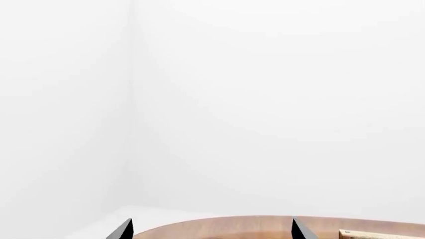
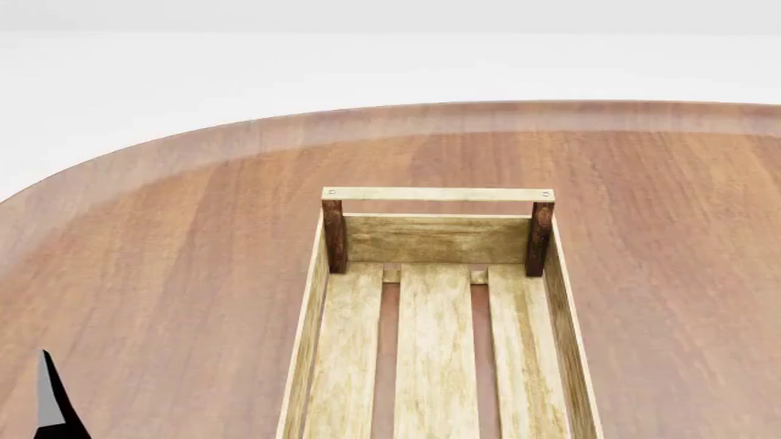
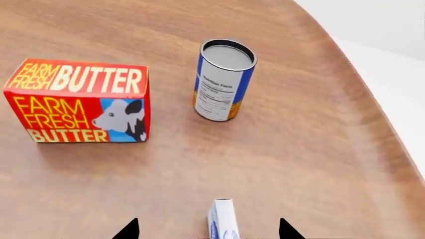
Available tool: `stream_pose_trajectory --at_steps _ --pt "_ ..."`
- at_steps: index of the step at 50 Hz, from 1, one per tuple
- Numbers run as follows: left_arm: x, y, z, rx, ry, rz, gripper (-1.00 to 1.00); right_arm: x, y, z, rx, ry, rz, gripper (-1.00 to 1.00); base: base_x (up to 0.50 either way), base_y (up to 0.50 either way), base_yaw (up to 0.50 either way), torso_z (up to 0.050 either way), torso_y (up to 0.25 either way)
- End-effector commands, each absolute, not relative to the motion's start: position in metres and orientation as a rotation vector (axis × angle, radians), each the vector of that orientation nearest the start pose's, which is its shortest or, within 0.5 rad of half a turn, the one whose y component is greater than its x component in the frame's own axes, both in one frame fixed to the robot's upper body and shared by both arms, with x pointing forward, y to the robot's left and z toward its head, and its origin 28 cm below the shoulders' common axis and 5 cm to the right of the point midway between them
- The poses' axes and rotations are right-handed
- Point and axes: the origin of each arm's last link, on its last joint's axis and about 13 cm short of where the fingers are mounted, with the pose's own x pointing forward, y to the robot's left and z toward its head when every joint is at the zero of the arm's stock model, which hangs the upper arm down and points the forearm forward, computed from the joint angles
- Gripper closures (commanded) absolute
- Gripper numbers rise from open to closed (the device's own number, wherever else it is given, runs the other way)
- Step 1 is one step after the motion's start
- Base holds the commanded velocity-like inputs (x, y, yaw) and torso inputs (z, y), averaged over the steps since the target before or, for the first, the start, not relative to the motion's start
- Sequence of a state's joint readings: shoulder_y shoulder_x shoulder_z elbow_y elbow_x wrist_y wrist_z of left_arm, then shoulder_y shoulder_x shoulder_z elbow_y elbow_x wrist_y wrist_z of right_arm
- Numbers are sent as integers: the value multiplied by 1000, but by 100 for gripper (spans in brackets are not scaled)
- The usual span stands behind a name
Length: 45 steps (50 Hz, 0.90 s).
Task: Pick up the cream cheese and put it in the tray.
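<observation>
- White cream cheese [image 3: 222, 219] stands on edge on the wooden table [image 3: 299, 149], between the right gripper [image 3: 208, 230] tips, which are wide apart and not touching it.
- Butter box [image 3: 79, 102] and can [image 3: 222, 79] stand farther off.
- Tray [image 2: 440, 338] holds nothing.
- Left gripper [image 1: 211, 230] jaws are apart.

Slatted light-wood tray [image 2: 436, 357] with dark brown corner posts and a top handle bar at its far end, resting on a rounded reddish-brown wooden desk [image 2: 159, 247], with a dark gripper [image 2: 51, 407] tip at the lower left corner.
</observation>
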<state>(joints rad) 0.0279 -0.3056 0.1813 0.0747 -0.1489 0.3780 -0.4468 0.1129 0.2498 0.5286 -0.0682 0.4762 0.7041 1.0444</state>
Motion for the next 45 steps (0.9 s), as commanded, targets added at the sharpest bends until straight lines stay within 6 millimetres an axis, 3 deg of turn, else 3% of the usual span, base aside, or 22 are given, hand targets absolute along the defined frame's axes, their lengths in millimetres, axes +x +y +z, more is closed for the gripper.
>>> stream_pose_trajectory --at_steps 1,19,45 --pt "206 237 47 22 -390 220 -100 196 -241 34 165 560 -1371 -100 0 0 0 0 0" --pt "206 236 47 22 -384 219 -100 182 -255 24 196 533 -1360 -100 0 0 0 0 0" --pt "206 236 46 23 -377 215 -100 183 -268 -1 206 620 -1386 -100 0 0 0 0 0"
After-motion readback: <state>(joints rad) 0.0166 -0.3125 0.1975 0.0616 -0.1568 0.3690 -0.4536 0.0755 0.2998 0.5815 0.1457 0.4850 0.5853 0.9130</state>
